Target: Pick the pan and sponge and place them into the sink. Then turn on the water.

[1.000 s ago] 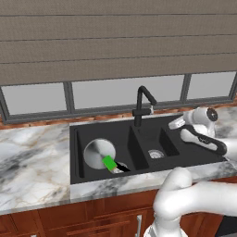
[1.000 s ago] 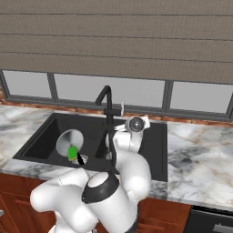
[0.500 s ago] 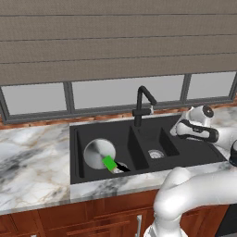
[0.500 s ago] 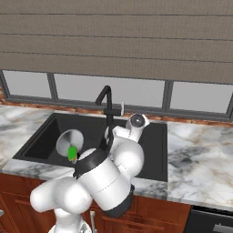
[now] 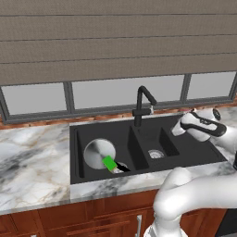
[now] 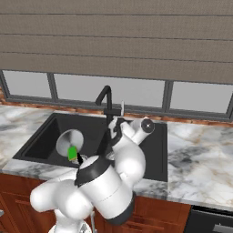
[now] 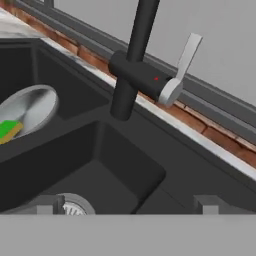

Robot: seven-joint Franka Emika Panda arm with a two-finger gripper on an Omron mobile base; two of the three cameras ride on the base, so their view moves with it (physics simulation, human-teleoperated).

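The pincer (image 7: 125, 204) hangs over the right-hand basin with its two dark tips spread wide apart, nothing between them and nothing touched. In the hand view the tips (image 7: 46, 204) rise at the bottom edge, and straight ahead stands the black tap (image 7: 134, 65) with its silver lever (image 7: 181, 70) sticking up to the right, tilted. From the left base view the white hand sits at the right end of the sink (image 5: 194, 157), over its far right corner, pointing towards the tap (image 5: 142, 105).

Count it up: one pan (image 5: 98, 153), one sponge (image 5: 109, 163), one sink with two basins, one tap, one lever. The pan lies tilted in the left, larger basin, its short black handle (image 5: 122, 165) pointing near and right. The green sponge rests on the pan's near right edge, right where the handle starts. In the right base view the pan (image 6: 69, 139) and sponge (image 6: 72, 153) show just left of the arm. The right basin has a round silver drain (image 5: 156, 154). No stream is visible from the spout.

The sink is set in a grey-veined white marble bench (image 5: 32, 162), with reddish wooden cupboards (image 5: 74, 217) below. Behind runs a low strip of brick, then a dark-framed window (image 5: 69, 95) with a ribbed brown blind (image 5: 115, 41) pulled most of the way down.
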